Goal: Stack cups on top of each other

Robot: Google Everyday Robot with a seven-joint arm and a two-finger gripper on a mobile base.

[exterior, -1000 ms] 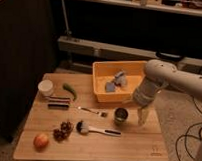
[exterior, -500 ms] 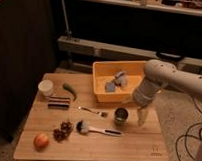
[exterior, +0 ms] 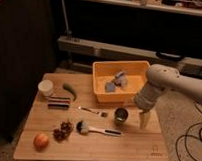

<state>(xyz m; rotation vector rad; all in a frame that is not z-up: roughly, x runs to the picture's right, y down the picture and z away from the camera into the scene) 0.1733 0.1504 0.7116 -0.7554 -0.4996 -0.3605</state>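
A dark grey-black cup (exterior: 121,115) stands upright on the wooden table (exterior: 127,146), just in front of the yellow bin. My gripper (exterior: 144,119) hangs from the white arm (exterior: 162,84), pointing down at the table just right of the dark cup and close beside it. No pale lime green cup shows in this view.
A yellow bin (exterior: 102,80) with grey objects stands behind the dark cup. A white round container (exterior: 45,87), a green pepper (exterior: 70,90) and a dark bar (exterior: 58,103) are at the left. A fork (exterior: 91,111), brush (exterior: 95,129), grapes (exterior: 63,130) and an apple (exterior: 41,141) lie toward the front.
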